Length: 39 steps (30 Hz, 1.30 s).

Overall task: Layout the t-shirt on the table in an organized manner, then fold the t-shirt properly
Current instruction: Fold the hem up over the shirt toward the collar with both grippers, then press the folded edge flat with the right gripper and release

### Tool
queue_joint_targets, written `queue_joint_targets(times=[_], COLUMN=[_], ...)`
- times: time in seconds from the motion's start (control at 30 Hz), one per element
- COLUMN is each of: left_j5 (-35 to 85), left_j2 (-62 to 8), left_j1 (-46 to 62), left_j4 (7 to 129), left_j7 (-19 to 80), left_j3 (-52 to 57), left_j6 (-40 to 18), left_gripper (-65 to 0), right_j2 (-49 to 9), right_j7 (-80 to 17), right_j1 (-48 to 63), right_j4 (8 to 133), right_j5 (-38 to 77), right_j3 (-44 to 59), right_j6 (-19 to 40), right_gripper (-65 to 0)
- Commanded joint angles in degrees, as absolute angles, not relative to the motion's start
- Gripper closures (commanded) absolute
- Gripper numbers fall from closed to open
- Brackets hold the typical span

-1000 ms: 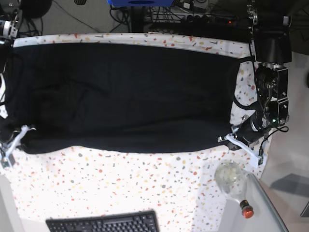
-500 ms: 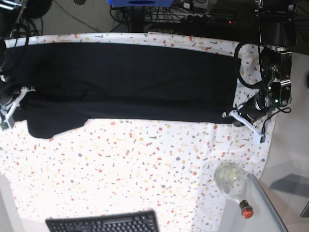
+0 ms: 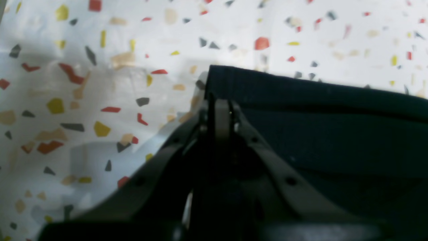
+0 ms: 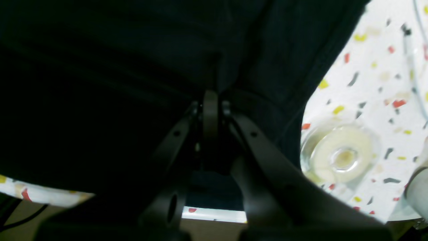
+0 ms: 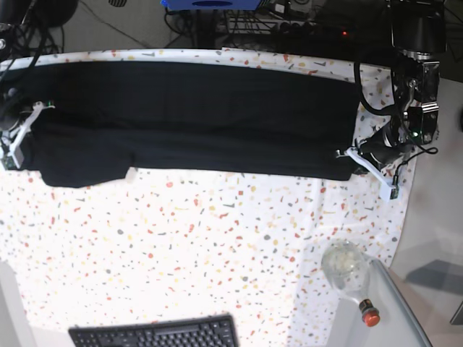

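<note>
- Jaws of my left gripper [image 5: 351, 160] pinch the t-shirt [image 5: 195, 119] at its right corner.
- My right gripper [image 5: 16, 137] clamps its left end.
- Shirt lies folded along the worktop's [image 5: 217, 246] far edge.

black t-shirt [image 5: 195, 116], white table [image 5: 217, 246] flecked red, yellow, grey

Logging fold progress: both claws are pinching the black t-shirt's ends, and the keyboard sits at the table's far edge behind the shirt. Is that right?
Not quite. The keyboard sits at the table's near edge, in front of the t-shirt, as the base view shows. The left claw and right claw do pinch its ends.
</note>
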<state>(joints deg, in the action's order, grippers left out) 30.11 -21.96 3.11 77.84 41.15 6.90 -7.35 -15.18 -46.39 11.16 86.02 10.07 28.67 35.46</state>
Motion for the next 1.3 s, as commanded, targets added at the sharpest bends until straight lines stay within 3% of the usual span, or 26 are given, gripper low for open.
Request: queue_joint_targets(times=[0.0, 0.53, 0.57, 0.6, 0.63, 0.7, 0.77, 0.83, 0.9, 1.27], left_j5=[30.02, 29.93, 29.93, 29.93, 29.93, 30.02, 30.11, 30.29, 30.37, 30.46], left_j2=[-22.90, -22.46, -22.46, -22.46, -22.46, -22.46, -22.46, -22.81, -22.90, -19.03], left_j1=[2.86, 4.00, 4.00, 4.09, 4.09, 4.88, 5.14, 5.23, 5.23, 10.86], left_j4=[78.55, 75.56, 75.56, 75.56, 75.56, 75.56, 76.00, 76.09, 77.23, 89.10], left_j7=[40.13, 40.13, 40.13, 40.13, 40.13, 40.13, 40.13, 40.13, 40.13, 40.13], left_j3=[7.16, 7.08, 7.08, 7.08, 7.08, 7.43, 7.69, 7.69, 7.87, 24.31], left_j6=[-6.99, -6.99, -6.99, -6.99, -6.99, -6.99, -6.99, -6.99, -6.99, -6.99], left_gripper=[0.0, 0.0, 0.0, 0.0, -6.1, -26.2, -42.1, -52.8, -55.6, -55.3], right_j2=[-16.31, -12.09, -11.38, -10.68, -10.07, -9.27, -7.69, -6.55, -6.02, -5.93], right_j7=[-45.85, -46.20, -46.55, -47.08, -47.52, -47.60, -47.43, -47.34, -47.52, -47.25], right_j1=[10.68, 10.51, 10.51, 10.42, 10.42, 10.86, 12.26, 13.49, 14.64, 8.48], right_j4=[86.64, 83.65, 83.65, 83.74, 83.82, 85.67, 88.84, 92.88, 96.22, 99.30], right_j5=[9.80, 9.63, 9.63, 9.63, 9.63, 9.80, 9.71, 9.71, 9.80, 9.54], right_j3=[29.05, 31.87, 33.19, 34.68, 36.35, 39.25, 41.36, 42.51, 42.42, 35.74], right_j6=[35.21, 34.86, 34.86, 34.86, 34.95, 35.21, 35.21, 35.21, 35.21, 35.21], right_gripper=[0.0, 0.0, -5.1, -14.1, -23.0, -35.7, -35.1, -32.4, -31.4, -31.7])
